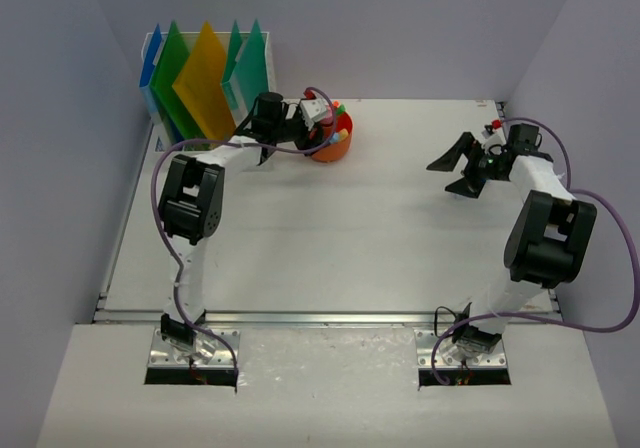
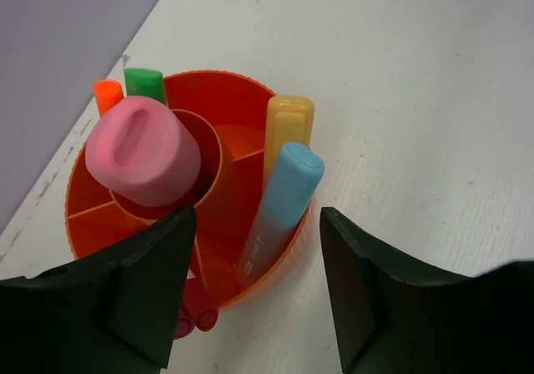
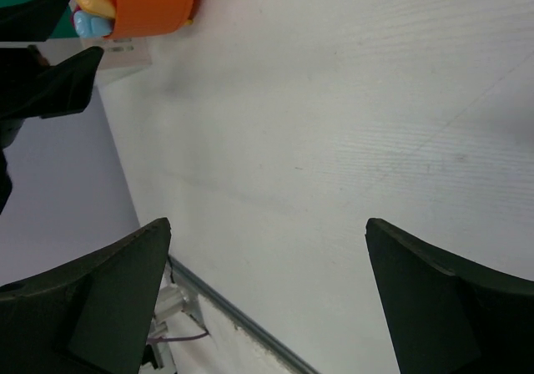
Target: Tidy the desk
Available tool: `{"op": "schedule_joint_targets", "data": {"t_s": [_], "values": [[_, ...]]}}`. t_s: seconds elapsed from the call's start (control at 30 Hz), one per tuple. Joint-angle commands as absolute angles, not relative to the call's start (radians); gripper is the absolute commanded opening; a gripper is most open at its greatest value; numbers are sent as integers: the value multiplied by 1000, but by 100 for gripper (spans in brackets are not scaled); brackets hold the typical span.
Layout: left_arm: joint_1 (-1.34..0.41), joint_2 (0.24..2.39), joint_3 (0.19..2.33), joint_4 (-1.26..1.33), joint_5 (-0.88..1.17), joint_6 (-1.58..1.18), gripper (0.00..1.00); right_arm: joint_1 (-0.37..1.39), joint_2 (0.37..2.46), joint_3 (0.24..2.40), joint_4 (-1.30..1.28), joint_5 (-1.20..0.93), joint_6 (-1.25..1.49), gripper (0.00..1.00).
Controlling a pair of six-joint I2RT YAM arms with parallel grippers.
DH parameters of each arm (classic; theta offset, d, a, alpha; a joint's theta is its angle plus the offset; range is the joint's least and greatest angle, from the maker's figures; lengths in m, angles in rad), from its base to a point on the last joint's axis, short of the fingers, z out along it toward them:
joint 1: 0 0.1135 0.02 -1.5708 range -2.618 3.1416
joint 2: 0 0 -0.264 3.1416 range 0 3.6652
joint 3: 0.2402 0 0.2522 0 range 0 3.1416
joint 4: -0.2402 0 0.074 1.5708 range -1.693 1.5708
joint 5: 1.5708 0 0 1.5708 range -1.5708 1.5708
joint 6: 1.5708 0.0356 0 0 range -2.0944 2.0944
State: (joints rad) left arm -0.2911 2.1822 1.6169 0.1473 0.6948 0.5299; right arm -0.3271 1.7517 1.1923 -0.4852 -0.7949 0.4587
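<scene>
The desk [image 1: 330,238] is a white tabletop between lavender walls. An orange pen holder [image 1: 337,148] stands at its back, left of centre. In the left wrist view the holder [image 2: 242,144] contains a pink-capped marker [image 2: 142,153], blue [image 2: 279,199], yellow [image 2: 288,128], green [image 2: 143,83] and orange [image 2: 107,96] highlighters. My left gripper [image 1: 305,130] is open and empty just above the holder's near rim [image 2: 256,224]. My right gripper [image 1: 450,168] is open and empty above the desk at the right [image 3: 267,224].
A white file rack with blue, green and yellow folders [image 1: 205,78] stands at the back left. Two small red round ends stick out over the holder's rim. A small red and white item [image 1: 492,126] sits at the back right. A metal rail [image 1: 330,318] runs along the front edge.
</scene>
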Motion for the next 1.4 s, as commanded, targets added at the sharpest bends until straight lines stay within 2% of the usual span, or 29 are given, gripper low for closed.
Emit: {"op": "schedule_joint_targets", "data": {"t_s": [0.0, 0.33, 0.63, 0.83, 1.1, 1.17, 1.27, 1.3, 1.37], "values": [[-278, 2054, 1623, 169, 713, 528, 61, -334, 1697, 1218, -491, -624, 422, 99], [-281, 1887, 1575, 199, 680, 464, 80, -333, 1685, 1232, -429, -80, 456, 97], [-295, 1725, 1418, 212, 646, 556, 83, -299, 1873, 1396, -417, 193, 457, 99], [-300, 1651, 1327, 214, 635, 600, 84, -188, 2025, 1481, -382, 384, 404, 99], [-299, 1592, 1267, 215, 624, 618, 84, -115, 2114, 1472, -437, 414, 411, 97], [-299, 1588, 1254, 218, 626, 614, 84, -113, 2099, 1412, -437, 392, 414, 92], [-299, 1582, 1241, 224, 629, 612, 84, -112, 2062, 1318, -406, 358, 402, 70], [-299, 1582, 1238, 227, 629, 612, 84, -112, 2052, 1292, -392, 345, 385, 62], [-299, 1579, 1234, 227, 634, 607, 84, -112, 2016, 1227, -362, 297, 365, 35]]}}
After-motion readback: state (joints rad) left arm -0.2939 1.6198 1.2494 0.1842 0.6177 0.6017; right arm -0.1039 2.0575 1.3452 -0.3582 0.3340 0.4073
